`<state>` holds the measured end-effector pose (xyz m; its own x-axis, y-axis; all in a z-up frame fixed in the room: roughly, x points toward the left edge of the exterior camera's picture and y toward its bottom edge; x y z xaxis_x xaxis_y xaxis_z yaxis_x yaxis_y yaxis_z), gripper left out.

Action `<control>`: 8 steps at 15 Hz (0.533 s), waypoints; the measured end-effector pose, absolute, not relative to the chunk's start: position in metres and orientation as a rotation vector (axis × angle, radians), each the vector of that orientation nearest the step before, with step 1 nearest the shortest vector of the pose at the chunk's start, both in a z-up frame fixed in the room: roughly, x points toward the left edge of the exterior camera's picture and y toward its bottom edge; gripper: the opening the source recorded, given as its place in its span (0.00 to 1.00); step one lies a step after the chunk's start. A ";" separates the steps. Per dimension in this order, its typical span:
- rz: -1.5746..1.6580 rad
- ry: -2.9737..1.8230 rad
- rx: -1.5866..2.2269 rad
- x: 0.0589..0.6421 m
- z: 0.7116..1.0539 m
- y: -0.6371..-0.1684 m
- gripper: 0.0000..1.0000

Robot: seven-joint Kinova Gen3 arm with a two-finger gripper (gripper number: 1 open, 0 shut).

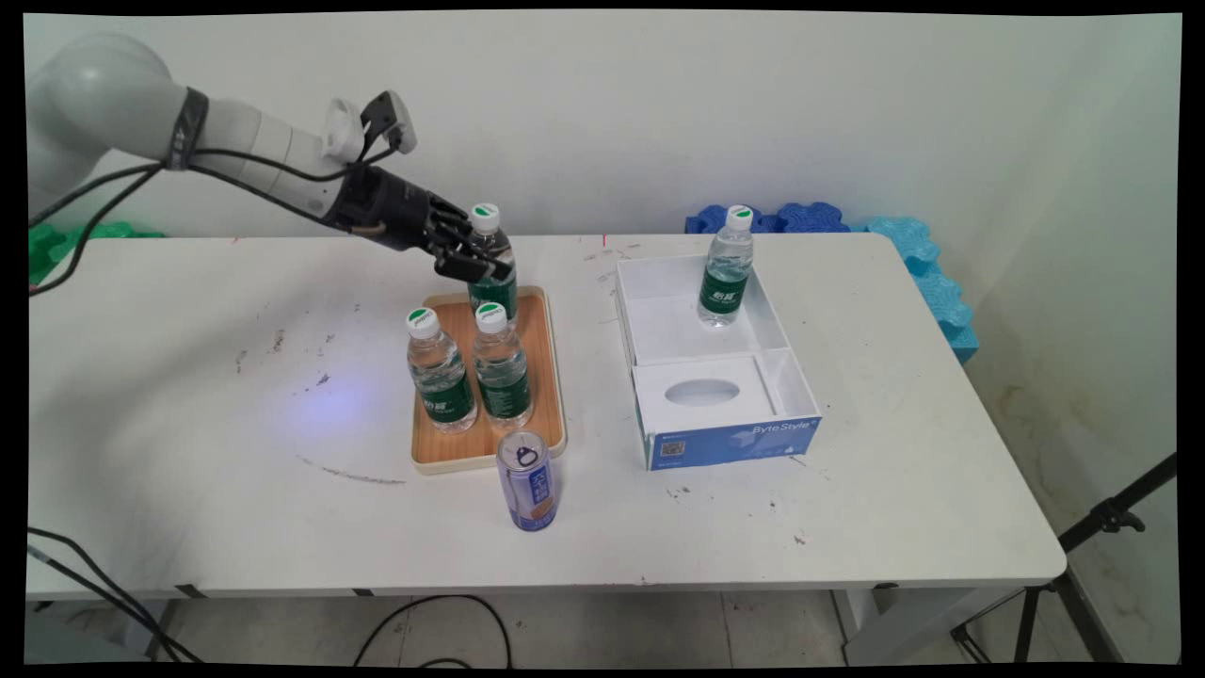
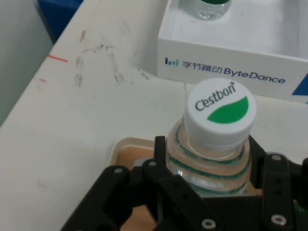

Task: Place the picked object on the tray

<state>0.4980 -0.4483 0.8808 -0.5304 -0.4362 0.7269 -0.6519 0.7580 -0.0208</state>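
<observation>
Three clear, green-labelled bottles stand on a wooden tray mid-bench; the claw is closed round the rear bottle. Can at the tray's near edge; box rightward holds another bottle.

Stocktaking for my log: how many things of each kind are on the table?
Water bottles: 4
Can: 1
Wooden tray: 1
White box: 1
Total: 7
The gripper grips the rear tray bottle.
</observation>
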 end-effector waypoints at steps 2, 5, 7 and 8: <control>0.374 -2.213 0.792 0.498 0.873 -0.448 0.00; 0.374 -2.215 0.765 0.498 0.863 -0.446 0.00; 0.378 -2.216 0.748 0.499 0.857 -0.446 0.00; 0.381 -2.216 0.741 0.499 0.855 -0.446 0.00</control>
